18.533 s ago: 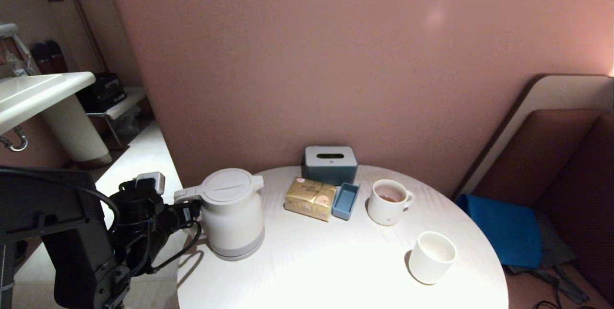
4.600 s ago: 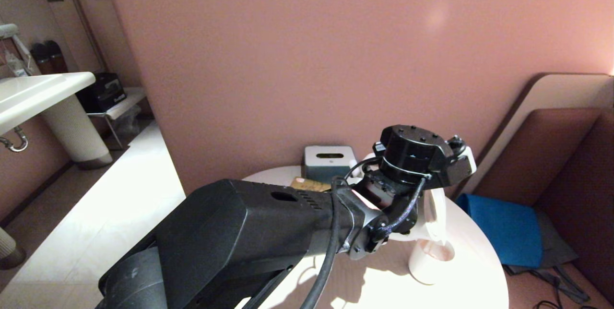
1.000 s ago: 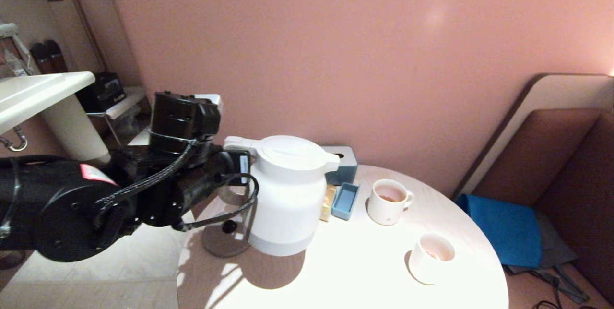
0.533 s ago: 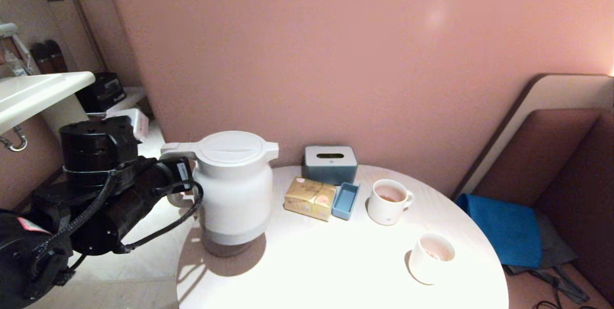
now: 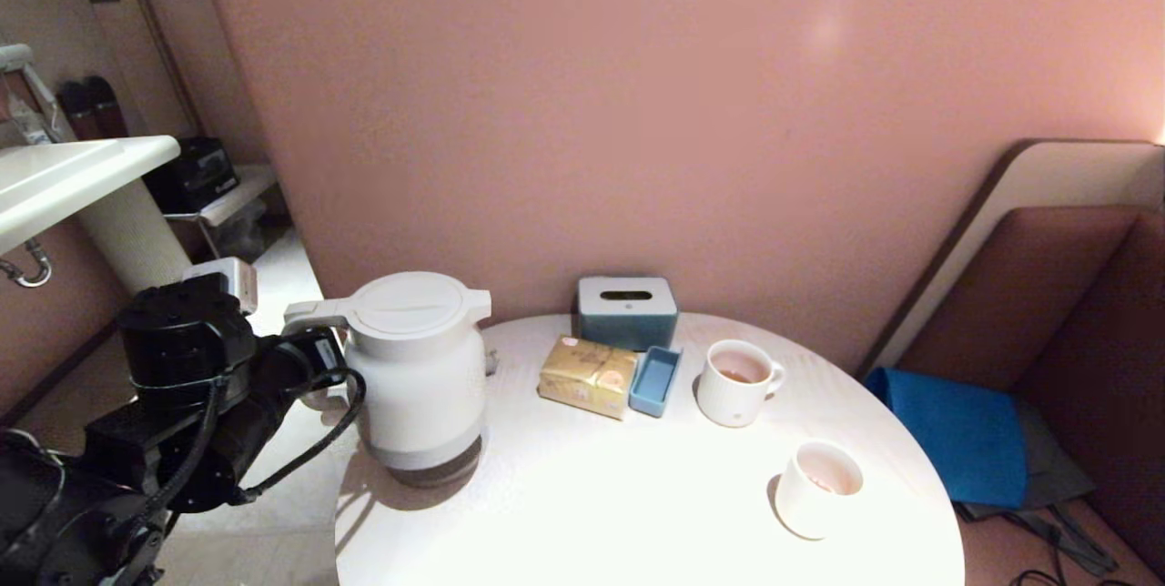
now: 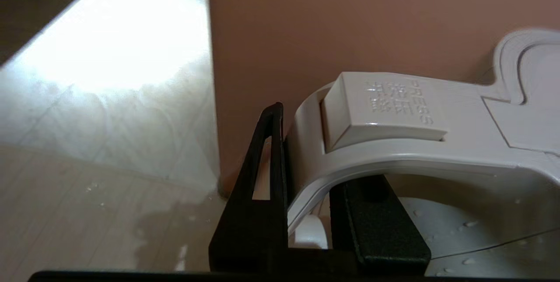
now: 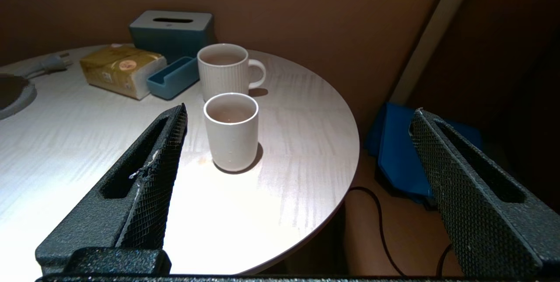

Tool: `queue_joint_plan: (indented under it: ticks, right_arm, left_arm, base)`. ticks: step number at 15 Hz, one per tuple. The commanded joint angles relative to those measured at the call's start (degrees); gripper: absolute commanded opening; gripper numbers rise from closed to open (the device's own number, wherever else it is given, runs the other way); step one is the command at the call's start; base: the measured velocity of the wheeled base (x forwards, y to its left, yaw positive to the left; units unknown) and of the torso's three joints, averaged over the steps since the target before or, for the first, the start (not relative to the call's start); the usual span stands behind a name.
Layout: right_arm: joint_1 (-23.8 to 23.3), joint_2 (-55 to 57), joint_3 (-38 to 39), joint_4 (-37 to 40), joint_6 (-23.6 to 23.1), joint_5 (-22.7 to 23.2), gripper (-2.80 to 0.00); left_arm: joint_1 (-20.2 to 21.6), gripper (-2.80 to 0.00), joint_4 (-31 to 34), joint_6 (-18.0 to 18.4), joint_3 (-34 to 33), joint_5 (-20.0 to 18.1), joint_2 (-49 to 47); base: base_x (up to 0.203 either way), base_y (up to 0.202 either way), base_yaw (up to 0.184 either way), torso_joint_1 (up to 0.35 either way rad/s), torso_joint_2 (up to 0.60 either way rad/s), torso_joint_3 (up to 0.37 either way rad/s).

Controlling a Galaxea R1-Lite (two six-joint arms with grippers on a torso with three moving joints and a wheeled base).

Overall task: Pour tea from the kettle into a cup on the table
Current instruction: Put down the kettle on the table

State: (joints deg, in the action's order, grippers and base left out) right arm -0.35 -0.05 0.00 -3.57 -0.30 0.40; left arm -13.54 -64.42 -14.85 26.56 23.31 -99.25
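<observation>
- We saw the white kettle [image 5: 418, 372] upright at the left edge of the round table [image 5: 637, 513], its grey base band just over a dark round base plate [image 5: 435, 473]; we could not tell whether it touched.
- Our left gripper [image 6: 306, 212] was clenched on the kettle's loop handle [image 6: 393, 150], one finger on each side of it, off the table's left edge.
- The plain white cup [image 5: 816, 489] stood near the table's right front edge, well apart from the kettle, with pale reddish tea [image 7: 229, 113] inside.
- Behind the cup stood a ribbed mug [image 5: 735, 382], also holding liquid.
- Left of the mug lay a blue tray [image 5: 655, 380], a yellow packet [image 5: 589, 376] and a tissue box [image 5: 627, 311].
- Our right gripper [image 7: 297, 185] hung with its jaws spread wide, grasping nothing, near the table's front edge.
</observation>
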Motion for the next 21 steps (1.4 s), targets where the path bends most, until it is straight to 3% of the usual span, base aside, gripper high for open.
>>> queue_joint_plan:
  ticks: [1,5,9,15,21]
  right_arm:
    - [0.0,0.0,0.0,0.0,0.0,0.0,0.0]
    - [0.0,0.0,0.0,0.0,0.0,0.0,0.0]
    - [0.0,0.0,0.0,0.0,0.0,0.0,0.0]
    - [0.0,0.0,0.0,0.0,0.0,0.0,0.0]
    - [0.0,0.0,0.0,0.0,0.0,0.0,0.0]
  left_arm:
    - [1.8,-2.8,-4.7,0.0,0.5,0.1,-7.3]
    - [3.1,-2.8,-9.8,0.3,3.0,0.1,-14.1]
    - [3.1,-2.8,-9.9,0.5,5.8,0.1,-17.1]
    - [3.1,-2.8,-10.7,-0.2,4.6,0.2,-20.1]
    - [3.0,-2.8,-21.9,1.5,0.9,0.2,-26.1]
  base:
    - [0.0,0.0,0.0,0.0,0.0,0.0]
    - [0.0,0.0,0.0,0.0,0.0,0.0]
    - [0.0,0.0,0.0,0.0,0.0,0.0]
    - [0.0,0.0,0.0,0.0,0.0,0.0]
    - [0.0,0.0,0.0,0.0,0.0,0.0]
